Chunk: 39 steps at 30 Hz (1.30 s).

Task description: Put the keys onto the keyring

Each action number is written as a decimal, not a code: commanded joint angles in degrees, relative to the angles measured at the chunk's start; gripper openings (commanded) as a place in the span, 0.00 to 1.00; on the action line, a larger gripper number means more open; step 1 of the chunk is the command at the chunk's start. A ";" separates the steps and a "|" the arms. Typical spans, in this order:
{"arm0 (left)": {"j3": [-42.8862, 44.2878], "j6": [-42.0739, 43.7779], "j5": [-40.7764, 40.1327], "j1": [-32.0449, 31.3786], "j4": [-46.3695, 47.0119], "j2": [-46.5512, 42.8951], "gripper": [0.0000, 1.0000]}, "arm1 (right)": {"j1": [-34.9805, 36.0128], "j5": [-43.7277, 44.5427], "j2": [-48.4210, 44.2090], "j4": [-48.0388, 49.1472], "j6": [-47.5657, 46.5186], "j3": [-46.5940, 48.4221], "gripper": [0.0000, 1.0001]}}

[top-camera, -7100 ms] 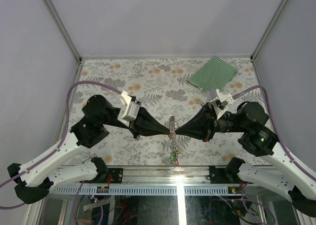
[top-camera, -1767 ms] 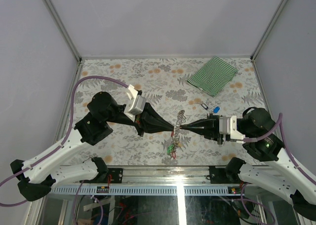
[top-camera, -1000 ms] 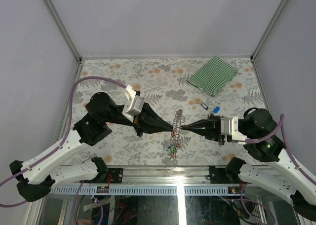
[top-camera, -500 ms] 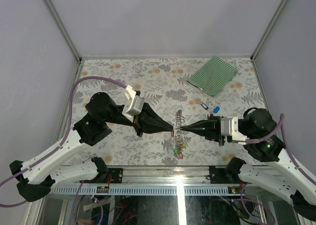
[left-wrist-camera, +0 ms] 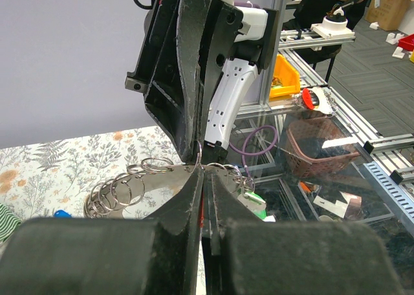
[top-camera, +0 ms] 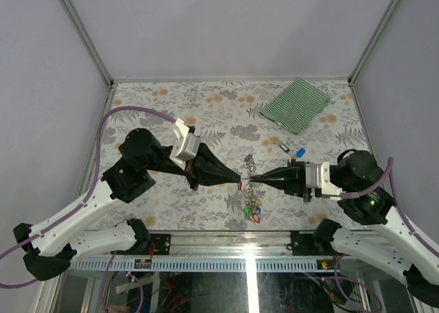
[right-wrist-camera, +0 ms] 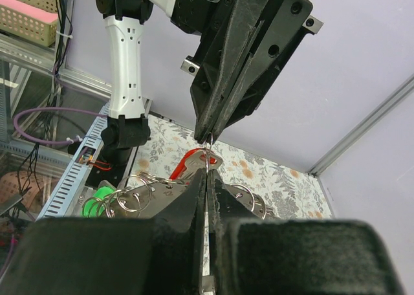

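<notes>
The keyring (top-camera: 250,165), a chain of grey metal loops, hangs between both gripper tips above the table's middle. My left gripper (top-camera: 238,184) is shut, with a red-tagged key (right-wrist-camera: 193,163) pinched in its jaws. My right gripper (top-camera: 252,182) faces it tip to tip, shut on a thin loop of the keyring (right-wrist-camera: 139,195). In the left wrist view my left gripper (left-wrist-camera: 202,173) shows red between its jaws, with the keyring's loops (left-wrist-camera: 123,188) to the left. Green and red keys (top-camera: 252,211) dangle from the keyring's lower end. My right gripper (right-wrist-camera: 207,169) sits about level with the left one's tip.
A blue key (top-camera: 300,152) and a black-tagged key (top-camera: 283,147) lie loose on the floral table right of the grippers. A green-striped cloth (top-camera: 295,104) lies at the back right. Metal frame posts stand at the table's far corners.
The dangling bunch of green and red keys has swung from the left to the right under the tips. My right gripper has turned, my left arm has barely moved and both grippers stay shut.
</notes>
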 commanded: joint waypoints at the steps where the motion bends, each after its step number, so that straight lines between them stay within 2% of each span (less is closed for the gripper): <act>1: 1.49 0.33 1.28 -0.23 2.36 -0.17 0.00 | 0.06 0.17 0.04 4.25 -0.03 1.14 0.00; 39: 2.41 -0.14 3.47 -0.29 2.23 1.60 0.00 | 0.05 -2.17 1.31 6.12 1.12 2.51 0.01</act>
